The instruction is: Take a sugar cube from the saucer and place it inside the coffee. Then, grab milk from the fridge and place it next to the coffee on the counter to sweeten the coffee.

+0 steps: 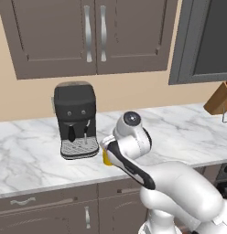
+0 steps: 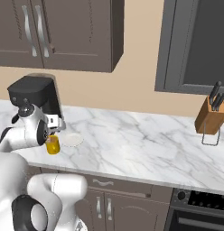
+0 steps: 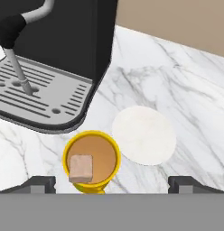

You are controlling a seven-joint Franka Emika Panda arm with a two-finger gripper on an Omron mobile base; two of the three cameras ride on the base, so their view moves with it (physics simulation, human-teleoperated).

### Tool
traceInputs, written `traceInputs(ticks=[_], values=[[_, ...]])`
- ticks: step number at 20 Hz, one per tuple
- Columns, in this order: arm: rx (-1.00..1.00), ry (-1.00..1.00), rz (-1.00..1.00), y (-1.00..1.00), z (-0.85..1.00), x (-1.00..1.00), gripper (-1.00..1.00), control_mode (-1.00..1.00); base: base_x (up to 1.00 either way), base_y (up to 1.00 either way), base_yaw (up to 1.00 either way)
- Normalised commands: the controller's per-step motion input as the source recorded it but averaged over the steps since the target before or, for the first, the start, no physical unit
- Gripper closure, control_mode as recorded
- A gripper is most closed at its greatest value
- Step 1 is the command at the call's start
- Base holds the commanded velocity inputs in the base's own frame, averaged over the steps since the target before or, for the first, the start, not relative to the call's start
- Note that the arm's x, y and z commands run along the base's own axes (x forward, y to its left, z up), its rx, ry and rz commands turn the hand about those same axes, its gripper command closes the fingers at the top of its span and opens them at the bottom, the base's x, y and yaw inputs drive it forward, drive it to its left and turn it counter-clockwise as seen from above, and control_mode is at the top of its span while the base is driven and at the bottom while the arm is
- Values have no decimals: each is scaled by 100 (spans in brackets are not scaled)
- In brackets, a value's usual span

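The small yellow coffee mug [image 3: 92,161] stands on the white marble counter [image 3: 190,85], just in front of the coffee machine. A pale brown sugar cube [image 3: 81,168] floats in the coffee. The white saucer [image 3: 144,134] lies bare right beside the mug. My gripper [image 3: 114,184] hangs directly above the mug, open, fingertips [image 3: 38,183] wide apart with nothing between them. In the right base view the hand [image 2: 51,122] hovers over the mug [image 2: 53,145] and saucer [image 2: 72,140]. A sliver of the mug [image 1: 106,158] peeks out behind my arm. The milk and fridge are out of view.
The black coffee machine [image 1: 75,119] stands close behind the mug, its steam wand [image 3: 14,49] to the left. A wooden knife block [image 2: 211,115] sits far right on the counter [image 2: 132,140]. Dark wall cabinets [image 1: 88,36] hang above. A stove [image 2: 199,203] is at lower right.
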Motion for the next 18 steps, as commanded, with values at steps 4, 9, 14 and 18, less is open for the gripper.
traceInputs(ticks=[4,9,14,18], values=[[0,-1,-2,-41,0,-34,-100,-100,0,0,0],[3,0,-1,-28,19,-37,-100,-100,0,0,0],[2,-7,0,-29,22,-42,-100,-100,0,0,0],[3,-12,0,-24,34,-12,-100,-100,0,0,0]])
